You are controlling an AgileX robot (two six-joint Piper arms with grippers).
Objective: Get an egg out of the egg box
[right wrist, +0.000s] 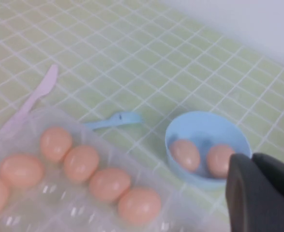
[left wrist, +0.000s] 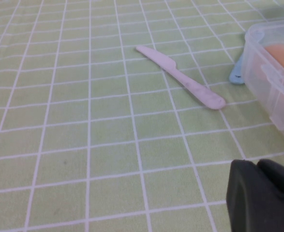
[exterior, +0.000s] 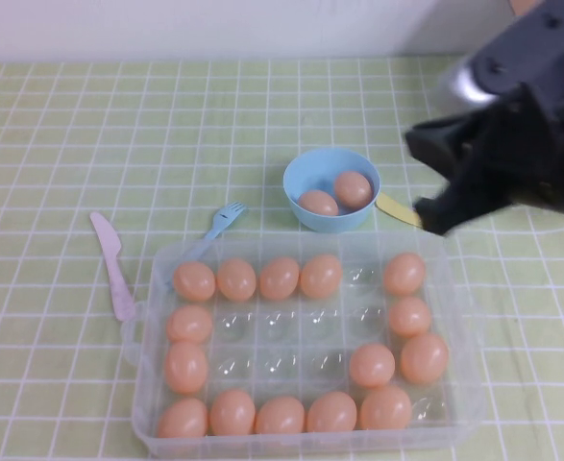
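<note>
The clear plastic egg box (exterior: 145,384) lies at the front middle of the table, with several peach-orange eggs, such as one (exterior: 321,276) in the far row, around its edges and bare cups in the middle. My right gripper (exterior: 431,217) is open and empty, hovering just right of the light-blue bowl (exterior: 306,173), above the box's far right corner. In the right wrist view its fingers (right wrist: 243,193) sit next to the bowl (right wrist: 204,128) and the box's eggs (right wrist: 139,205). My left gripper (left wrist: 256,166) is open, low over the cloth left of the box (left wrist: 272,92).
The bowl holds two eggs (exterior: 353,189). A pink plastic knife (exterior: 113,264) and a blue fork (exterior: 220,222) lie left of the box. A yellow utensil (exterior: 398,208) lies right of the bowl. A green checked cloth (exterior: 118,125) covers the table.
</note>
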